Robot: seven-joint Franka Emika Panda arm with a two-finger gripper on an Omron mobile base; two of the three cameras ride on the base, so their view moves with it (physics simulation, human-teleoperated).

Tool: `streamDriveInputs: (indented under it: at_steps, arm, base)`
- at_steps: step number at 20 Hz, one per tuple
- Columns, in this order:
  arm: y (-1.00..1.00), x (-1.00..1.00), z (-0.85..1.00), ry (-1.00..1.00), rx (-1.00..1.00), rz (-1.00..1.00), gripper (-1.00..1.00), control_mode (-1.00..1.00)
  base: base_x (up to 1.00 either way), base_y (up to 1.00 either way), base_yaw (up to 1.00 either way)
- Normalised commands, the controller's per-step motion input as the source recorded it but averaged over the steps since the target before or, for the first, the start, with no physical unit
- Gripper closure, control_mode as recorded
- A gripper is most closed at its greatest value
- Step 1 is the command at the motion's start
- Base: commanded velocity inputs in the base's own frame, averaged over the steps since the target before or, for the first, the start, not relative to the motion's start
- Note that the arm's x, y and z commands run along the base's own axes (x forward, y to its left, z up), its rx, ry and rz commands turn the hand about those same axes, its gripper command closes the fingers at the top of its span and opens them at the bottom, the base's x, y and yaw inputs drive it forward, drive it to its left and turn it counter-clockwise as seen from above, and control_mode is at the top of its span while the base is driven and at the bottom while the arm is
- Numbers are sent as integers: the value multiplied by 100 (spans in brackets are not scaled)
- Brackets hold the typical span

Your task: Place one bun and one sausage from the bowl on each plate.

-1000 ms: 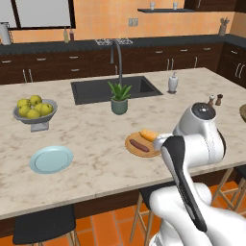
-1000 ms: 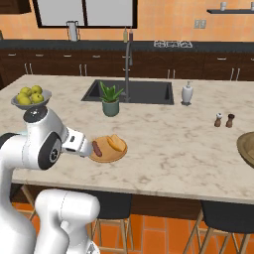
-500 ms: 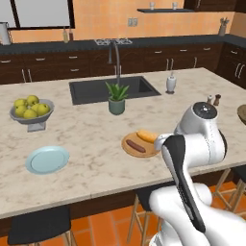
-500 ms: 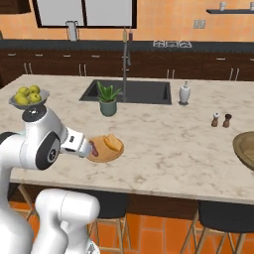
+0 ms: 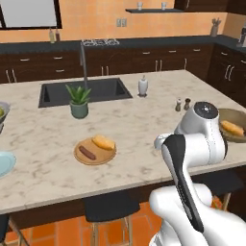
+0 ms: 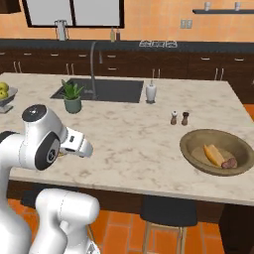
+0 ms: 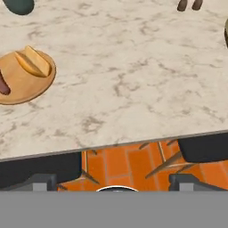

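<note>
Bowl (image 6: pixel 217 152) sits at the table's (image 6: pixel 134 144) right end, holding one bun (image 6: pixel 213 155) and one sausage (image 6: pixel 229 162), though the arm hides a little of it from the left base view. Wooden plate (image 5: pixel 95 151) (bun and sausage both on it) lies mid-table. A pale blue plate (image 5: pixel 4 163) is cut off at the edge. Pincer (image 7: pixel 115 181) stands released, empty.

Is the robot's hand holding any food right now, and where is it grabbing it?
No, nothing is held. The gripper is open, hanging over the counter edge with bare air between its fingertips.
</note>
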Motion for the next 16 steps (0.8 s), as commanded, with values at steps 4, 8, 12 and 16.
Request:
streamDriveInputs:
  at_steps: [4,8,12,16]
  arm:
    - [0,0,0,0,0,0,-100,100]
    - [0,0,0,0,0,0,-100,100]
    - [0,0,0,0,0,0,-100,100]
    - [0,0,0,0,0,0,-100,100]
  base:
    - [0,-100,0]
    - [5,-100,0]
    - [18,-98,0]
    - [27,-84,0]
